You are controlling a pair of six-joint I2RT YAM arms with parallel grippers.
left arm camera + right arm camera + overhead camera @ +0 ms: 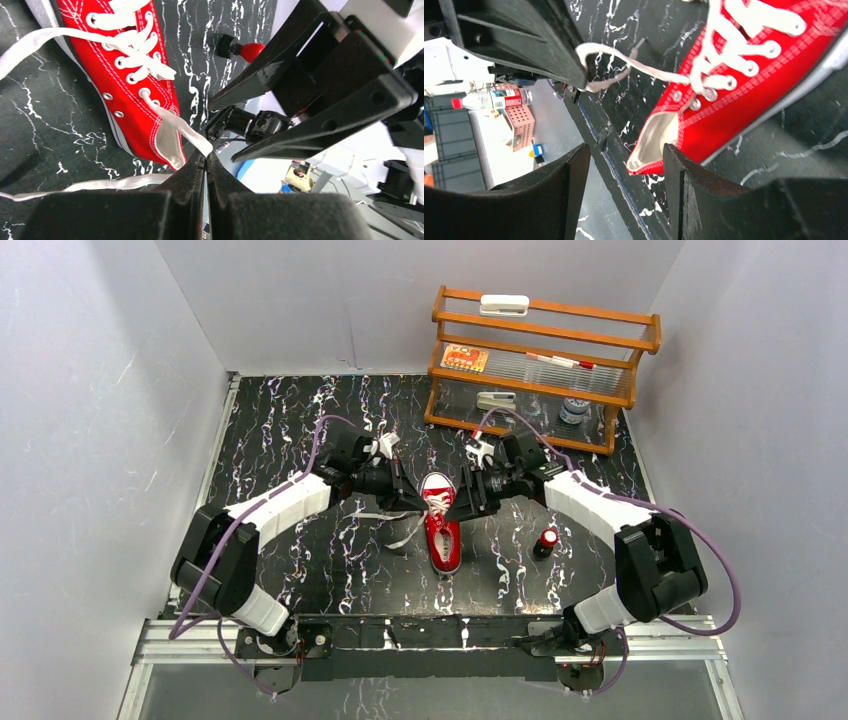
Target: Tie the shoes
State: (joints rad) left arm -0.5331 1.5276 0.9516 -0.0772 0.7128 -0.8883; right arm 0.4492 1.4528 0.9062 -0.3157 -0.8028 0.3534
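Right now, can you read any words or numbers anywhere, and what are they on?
No text can be read.
Orange card on the wooden rack: print too small.
Bottle in the background: label blurred.
Red sneaker: no writing shows.

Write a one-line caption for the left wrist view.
Close-up: the left gripper pinches a white lace from the red sneaker, with the right gripper open opposite.
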